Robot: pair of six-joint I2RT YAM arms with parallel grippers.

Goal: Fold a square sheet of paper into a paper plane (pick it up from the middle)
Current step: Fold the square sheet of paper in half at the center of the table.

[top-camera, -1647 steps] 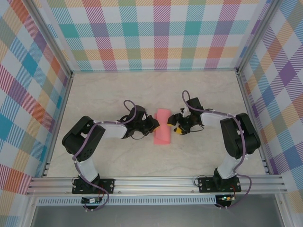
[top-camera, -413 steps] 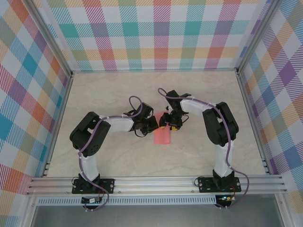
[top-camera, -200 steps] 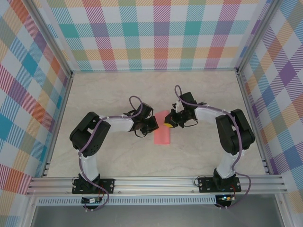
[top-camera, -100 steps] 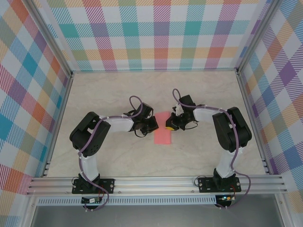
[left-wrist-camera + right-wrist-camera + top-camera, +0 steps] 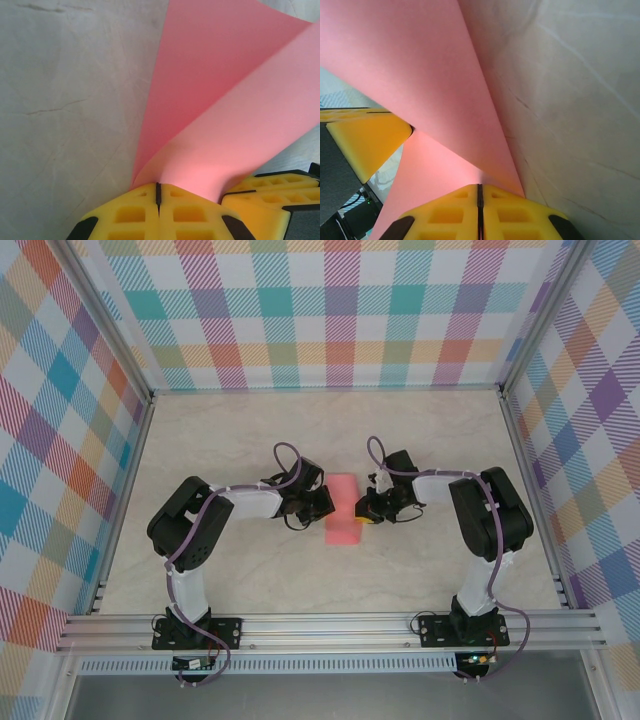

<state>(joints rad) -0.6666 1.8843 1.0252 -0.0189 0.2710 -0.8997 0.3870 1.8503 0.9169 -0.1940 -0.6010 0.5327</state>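
Paper pinched from both sides, mid-table

Left gripper [image 5: 325, 508] and right gripper [image 5: 366, 511] are each clamped tight on the paper [image 5: 343, 522]. They've got opposite long edges of the folded strip, and it sits mid-table [image 5: 250, 440] with its layers bowing up between them. It looks feather-light, floppy and easy to crumple or tear, so I'd grab close to the crease and pull gently. Loads of bare table all round, walls [image 5: 340, 320] well apart.

My desk [image 5: 250, 570] is pale, marble-look w/ faint grey veins, which show close up in both wrist views. Pastel plaid walls [image 5: 330, 310] stand on 3 sides, and an alu rail [image 5: 330, 625] runs along the near edge.
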